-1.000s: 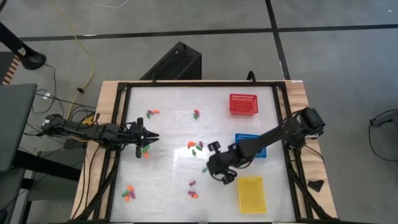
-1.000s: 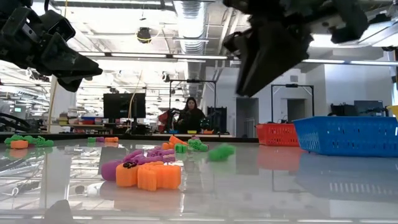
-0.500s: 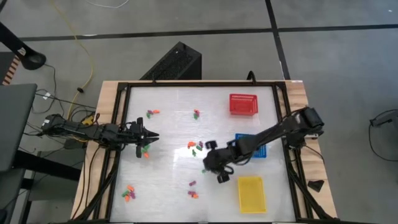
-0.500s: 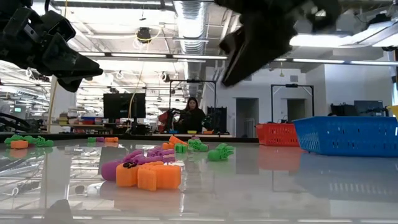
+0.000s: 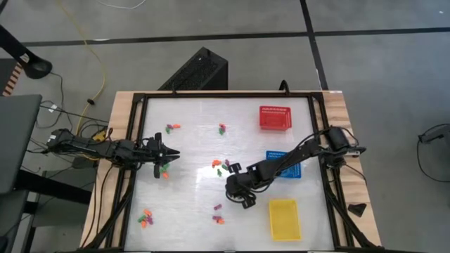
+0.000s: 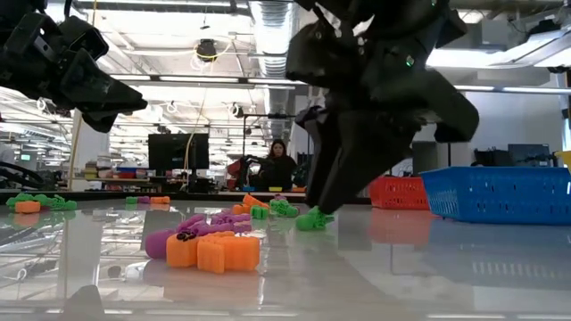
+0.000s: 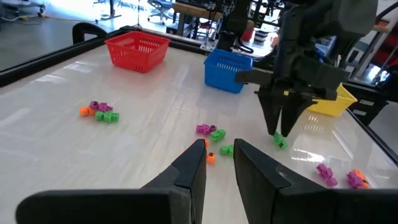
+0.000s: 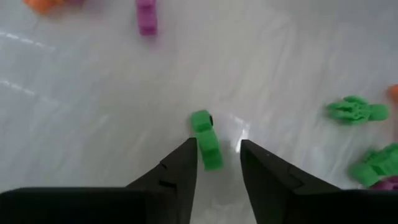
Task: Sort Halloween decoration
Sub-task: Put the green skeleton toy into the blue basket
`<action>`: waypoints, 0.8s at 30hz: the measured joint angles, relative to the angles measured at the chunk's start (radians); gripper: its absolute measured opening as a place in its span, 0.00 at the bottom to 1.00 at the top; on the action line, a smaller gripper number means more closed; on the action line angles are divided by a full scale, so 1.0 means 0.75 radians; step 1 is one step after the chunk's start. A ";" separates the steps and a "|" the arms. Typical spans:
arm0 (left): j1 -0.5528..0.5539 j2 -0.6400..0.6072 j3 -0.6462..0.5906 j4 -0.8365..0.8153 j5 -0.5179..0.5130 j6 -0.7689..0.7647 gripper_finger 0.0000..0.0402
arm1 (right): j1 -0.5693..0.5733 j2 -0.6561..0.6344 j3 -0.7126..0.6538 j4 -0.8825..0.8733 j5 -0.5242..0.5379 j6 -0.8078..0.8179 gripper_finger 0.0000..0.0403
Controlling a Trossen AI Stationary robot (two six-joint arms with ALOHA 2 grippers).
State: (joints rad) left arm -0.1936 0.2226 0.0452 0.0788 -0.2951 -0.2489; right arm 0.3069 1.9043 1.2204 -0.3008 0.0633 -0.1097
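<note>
Small orange, green and purple trinkets lie in scattered groups on the white table (image 5: 197, 112). My right gripper (image 8: 216, 163) is open and points down at the table's middle, its fingers standing on either side of one green trinket (image 8: 206, 138), which lies flat. The same trinket shows in the left wrist view (image 7: 279, 141) and in the low view (image 6: 312, 218). Whether the fingers touch it I cannot tell. My left gripper (image 7: 219, 149) hangs slightly open and empty above the table's left side (image 5: 167, 154), with an orange, green and purple group (image 7: 214, 134) ahead of it.
A red basket (image 5: 275, 117) stands at the far right, a blue basket (image 5: 285, 165) at the right partly under my right arm, and a yellow basket (image 5: 284, 218) at the near right. Other trinket groups lie far left (image 5: 172, 127), far middle (image 5: 222, 129), near left (image 5: 145, 218) and near middle (image 5: 218, 215).
My right gripper has come down from well above the table and gone toward the table's left edge, down to the green trinket, which now lies between its fingers.
</note>
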 joint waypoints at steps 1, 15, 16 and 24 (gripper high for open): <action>0.000 0.000 0.000 0.000 0.000 0.000 0.18 | -0.001 -0.001 0.000 -0.002 -0.014 0.004 0.42; 0.000 0.000 0.000 -0.002 -0.001 -0.003 0.18 | 0.000 0.058 0.001 0.069 -0.094 -0.107 0.29; -0.001 0.000 0.000 -0.002 -0.002 -0.003 0.18 | 0.001 0.046 -0.001 0.056 -0.089 -0.110 0.25; 0.000 -0.001 0.000 -0.003 -0.006 -0.004 0.18 | -0.001 -0.153 0.038 -0.279 -0.019 -0.039 0.11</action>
State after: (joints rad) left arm -0.1939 0.2222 0.0452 0.0769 -0.2996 -0.2516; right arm 0.3064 1.7895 1.2487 -0.5097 0.0492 -0.1386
